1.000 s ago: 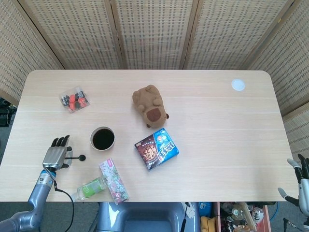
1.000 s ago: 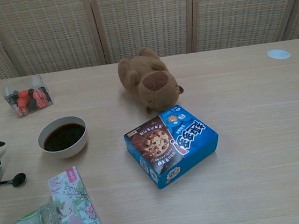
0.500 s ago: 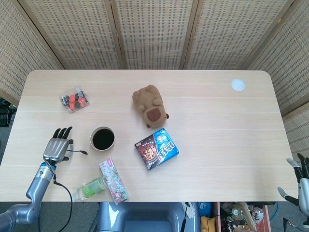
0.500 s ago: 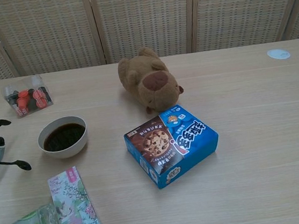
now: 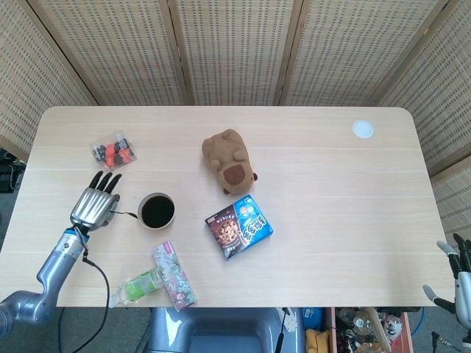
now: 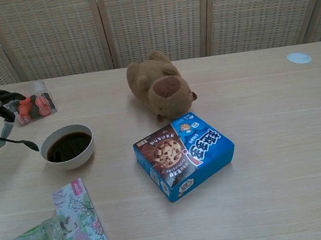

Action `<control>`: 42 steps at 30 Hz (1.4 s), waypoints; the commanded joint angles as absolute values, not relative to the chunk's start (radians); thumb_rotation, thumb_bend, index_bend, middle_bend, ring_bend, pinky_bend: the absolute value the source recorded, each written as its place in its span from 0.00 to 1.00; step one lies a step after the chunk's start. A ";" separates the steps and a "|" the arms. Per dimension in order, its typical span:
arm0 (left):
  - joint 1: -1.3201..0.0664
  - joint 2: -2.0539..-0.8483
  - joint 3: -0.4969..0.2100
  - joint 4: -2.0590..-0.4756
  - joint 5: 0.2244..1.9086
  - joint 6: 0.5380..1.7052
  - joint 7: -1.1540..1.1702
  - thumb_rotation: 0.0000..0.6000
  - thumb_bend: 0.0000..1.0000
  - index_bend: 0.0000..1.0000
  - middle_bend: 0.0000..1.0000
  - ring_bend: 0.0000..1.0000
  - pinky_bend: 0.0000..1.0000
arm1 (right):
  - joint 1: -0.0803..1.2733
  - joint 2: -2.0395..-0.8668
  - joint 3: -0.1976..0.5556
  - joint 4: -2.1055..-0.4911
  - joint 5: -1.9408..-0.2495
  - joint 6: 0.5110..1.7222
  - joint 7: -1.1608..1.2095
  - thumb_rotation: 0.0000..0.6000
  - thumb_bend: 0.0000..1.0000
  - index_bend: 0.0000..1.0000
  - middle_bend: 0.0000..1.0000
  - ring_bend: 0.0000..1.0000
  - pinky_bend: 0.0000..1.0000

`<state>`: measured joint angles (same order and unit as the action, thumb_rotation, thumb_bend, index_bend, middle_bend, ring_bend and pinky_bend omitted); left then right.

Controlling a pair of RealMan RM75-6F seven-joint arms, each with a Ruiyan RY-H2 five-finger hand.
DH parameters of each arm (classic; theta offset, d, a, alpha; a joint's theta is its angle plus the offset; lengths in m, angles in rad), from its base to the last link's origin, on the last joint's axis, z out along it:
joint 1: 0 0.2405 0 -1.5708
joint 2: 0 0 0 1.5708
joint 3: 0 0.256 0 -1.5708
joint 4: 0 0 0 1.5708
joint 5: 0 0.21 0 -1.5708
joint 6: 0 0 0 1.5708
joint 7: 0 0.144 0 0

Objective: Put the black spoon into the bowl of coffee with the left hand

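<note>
The black spoon is between the left robot hand [image 5: 93,208] and the bowl of coffee [image 5: 156,210]. A snack packet [image 5: 112,151] sits behind; a floral pack [image 5: 174,275] lies in front.

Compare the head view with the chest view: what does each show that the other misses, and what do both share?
Only the head view shows the right hand off the table's right edge and the left forearm. Only the chest view shows the coffee bowl's side wall and the black spoon raised above the table. Both show the left hand holding the spoon beside the bowl, the plush toy and the cookie box.
</note>
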<state>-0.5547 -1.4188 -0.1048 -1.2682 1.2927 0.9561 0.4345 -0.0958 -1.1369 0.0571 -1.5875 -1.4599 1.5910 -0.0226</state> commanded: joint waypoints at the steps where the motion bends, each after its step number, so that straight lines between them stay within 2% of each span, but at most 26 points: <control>1: -0.578 -1.406 -0.107 -1.279 1.309 0.953 0.465 1.00 0.39 0.64 0.07 0.00 0.00 | -0.096 -1.137 0.057 -1.586 -1.461 1.591 -0.021 1.00 0.26 0.21 0.13 0.00 0.14; 12: -0.662 -1.407 -0.104 -1.256 1.371 0.937 0.575 1.00 0.39 0.67 0.08 0.00 0.00 | -0.099 -1.140 0.056 -1.581 -1.462 1.595 -0.013 1.00 0.26 0.21 0.13 0.00 0.14; 20: -0.751 -1.447 -0.060 -1.198 1.458 0.876 0.687 1.00 0.39 0.68 0.08 0.00 0.00 | -0.103 -1.143 0.055 -1.576 -1.462 1.599 -0.007 1.00 0.26 0.21 0.13 0.00 0.14; 26: -0.781 -1.488 -0.038 -1.157 1.486 0.857 0.739 1.00 0.39 0.69 0.08 0.00 0.00 | -0.106 -1.144 0.056 -1.569 -1.460 1.601 0.002 1.00 0.26 0.21 0.13 0.00 0.14; 42: -0.811 -1.579 -0.033 -1.109 1.487 0.866 0.816 1.00 0.39 0.69 0.08 0.00 0.00 | -0.118 -1.146 0.058 -1.548 -1.449 1.607 0.027 1.00 0.26 0.21 0.13 0.00 0.14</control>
<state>-0.8079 -1.5748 -0.0327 -1.1118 1.4884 0.8665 0.8117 -0.1171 -1.1459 0.0574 -1.5489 -1.4498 1.6066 0.0267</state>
